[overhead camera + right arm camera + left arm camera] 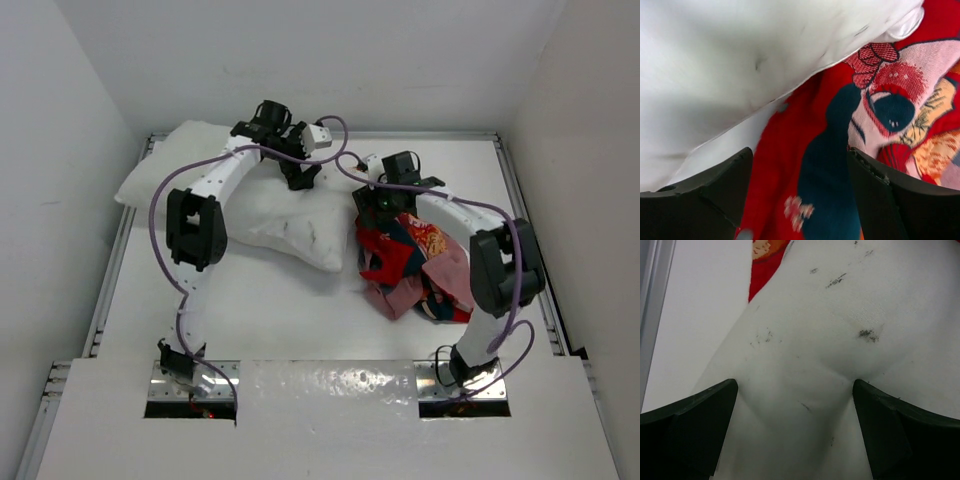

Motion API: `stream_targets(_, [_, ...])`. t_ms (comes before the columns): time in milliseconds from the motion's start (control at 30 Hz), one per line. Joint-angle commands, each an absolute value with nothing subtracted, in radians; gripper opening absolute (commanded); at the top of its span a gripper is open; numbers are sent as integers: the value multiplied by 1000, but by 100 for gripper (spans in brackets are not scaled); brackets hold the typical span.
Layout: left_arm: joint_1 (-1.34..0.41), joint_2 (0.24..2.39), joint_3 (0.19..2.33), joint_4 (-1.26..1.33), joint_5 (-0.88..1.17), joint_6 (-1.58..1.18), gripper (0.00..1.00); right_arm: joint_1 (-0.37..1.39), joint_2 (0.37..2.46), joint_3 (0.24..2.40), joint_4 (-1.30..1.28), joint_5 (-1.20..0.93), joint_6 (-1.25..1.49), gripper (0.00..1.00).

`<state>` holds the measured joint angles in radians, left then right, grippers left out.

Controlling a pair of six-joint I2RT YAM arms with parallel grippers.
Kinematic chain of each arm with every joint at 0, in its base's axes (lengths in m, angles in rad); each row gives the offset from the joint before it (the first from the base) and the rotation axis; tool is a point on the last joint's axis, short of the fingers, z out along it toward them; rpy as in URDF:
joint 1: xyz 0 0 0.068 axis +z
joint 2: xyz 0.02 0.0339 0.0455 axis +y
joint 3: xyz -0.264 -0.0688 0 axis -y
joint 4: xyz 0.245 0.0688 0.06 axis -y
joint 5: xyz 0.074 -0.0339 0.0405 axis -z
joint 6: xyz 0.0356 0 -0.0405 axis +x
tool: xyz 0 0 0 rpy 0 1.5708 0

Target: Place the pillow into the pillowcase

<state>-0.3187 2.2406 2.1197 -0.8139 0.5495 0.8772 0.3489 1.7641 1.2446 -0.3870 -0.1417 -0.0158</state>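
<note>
From above, the pillow (290, 228) lies far-left on the table (300, 320), its right corner touching the crumpled pillowcase (415, 265) — open tabletop lies nearer. Left wrist: the left gripper (795, 390) is spread wide over the pillow. Right wrist: the right gripper (800, 160) is spread over the pillowcase's edge — holding nothing.

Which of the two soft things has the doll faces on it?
The red pillowcase, lying crumpled on the right. It is printed with faces and dark teal hair. The pillow to its left is plain white with only small dark specks.
</note>
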Motion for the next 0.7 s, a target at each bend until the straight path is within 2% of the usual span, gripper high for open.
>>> stream_targets(0, [-316,2319,2234,-845,609,948,100,344,1816,1210,-258,-100,-8,73])
stream_targets(100, [-319,2326,2119,-825,505,999,100,331,1857,1170,-184,-19,32,59])
stream_targets(133, [-319,2322,2053,-825,461,1009,82,325,1871,1175,-181,-5,40,51])
stream_targets(167, [-318,2319,2027,-825,445,1015,68,310,1885,1189,-179,-2,69,25])
stream_targets(200, [-318,2310,2005,-830,436,1011,53,301,1900,1192,-175,20,86,12])
stream_targets(233, [-318,2304,1972,-841,430,1005,10,290,1904,1193,-169,20,98,3])
stream_targets(267, [-316,2296,1954,-850,416,985,0,267,1905,1192,-158,18,119,0])
stream_targets(400, [-261,2183,1899,-876,469,910,0,222,1855,1192,-158,5,152,0])
stream_targets(500, [-199,2056,1902,-882,532,851,0,213,1741,1192,-158,-18,152,0])
stream_targets(667, [-227,1855,1798,-951,479,992,0,213,1591,1192,-132,-63,195,0])
